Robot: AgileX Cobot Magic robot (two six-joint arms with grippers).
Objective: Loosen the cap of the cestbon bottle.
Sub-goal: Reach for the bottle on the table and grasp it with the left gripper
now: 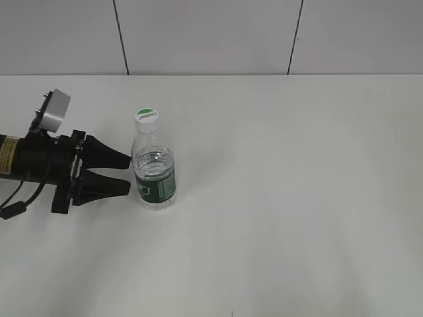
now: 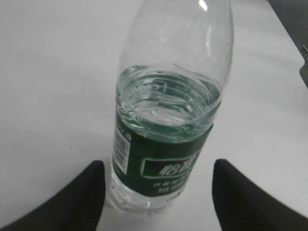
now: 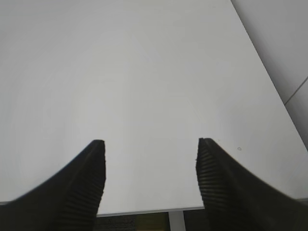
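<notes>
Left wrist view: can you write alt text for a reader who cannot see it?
A clear cestbon bottle, partly filled with water and wrapped in a dark green label, stands upright on a white table. The open left gripper has its two black fingertips either side of the bottle's base, apparently not touching it.

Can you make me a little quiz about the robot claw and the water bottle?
1. True or false: the left claw is already squeezing the cestbon bottle.
2. Where is the cap? A) lying on the table B) on top of the bottle C) in the right claw
3. Fill in: the bottle's label band is dark ____.

Key:
1. False. The left claw is open, with its tips right beside the bottle's lower body and not closed on it.
2. B. The cap sits on top of the upright bottle.
3. Green. The right claw is open too, over bare table.
</notes>
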